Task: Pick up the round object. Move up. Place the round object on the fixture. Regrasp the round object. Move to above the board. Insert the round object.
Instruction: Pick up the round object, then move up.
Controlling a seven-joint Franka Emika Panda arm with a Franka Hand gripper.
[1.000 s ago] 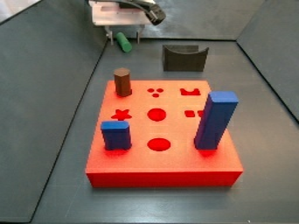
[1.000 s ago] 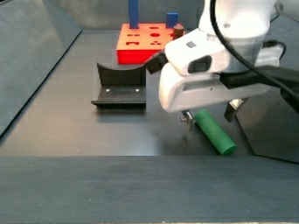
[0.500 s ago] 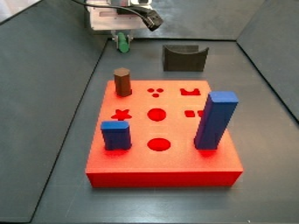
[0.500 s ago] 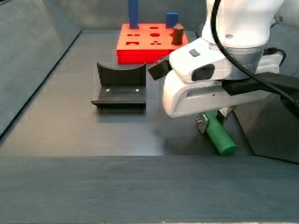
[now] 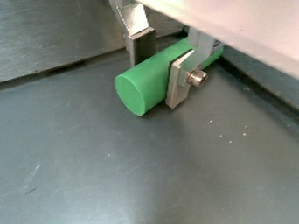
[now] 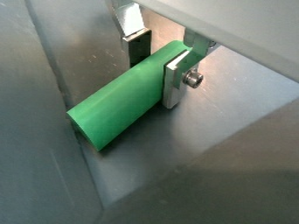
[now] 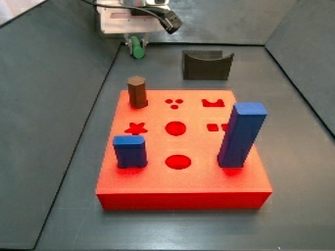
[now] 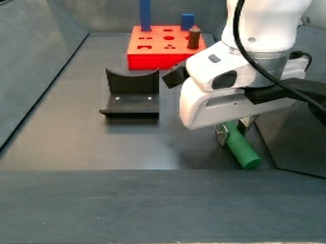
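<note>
- My gripper [image 5: 163,63] is low over the grey floor [image 5: 105,175], well away from the board [image 7: 183,147], in the far corner in a side view [image 7: 135,39].
- My fingers [image 5: 183,79] are clamped on the round object [image 5: 152,79]: in both wrist views one silver plate lies flat against each side of the green peg, with no gap visible.
- The round object [image 6: 117,109] lies on its side between the plates, its round end face pointing out from the gripper. In a side view [image 8: 239,148] its free end sticks out below my white wrist housing, close to the floor; I cannot tell whether it touches the floor.
- The fixture [image 8: 130,95] stands apart from the peg, between my gripper and the board [image 8: 159,45] in that side view; its notch is unoccupied.
- On the board: a brown cylinder [image 7: 137,91] upright at a rear corner, a tall blue block [image 7: 242,134] on one side, a short blue block [image 7: 128,151] near the front corner.
- Several of the board's shaped holes, circles and a star among them, are open.
</note>
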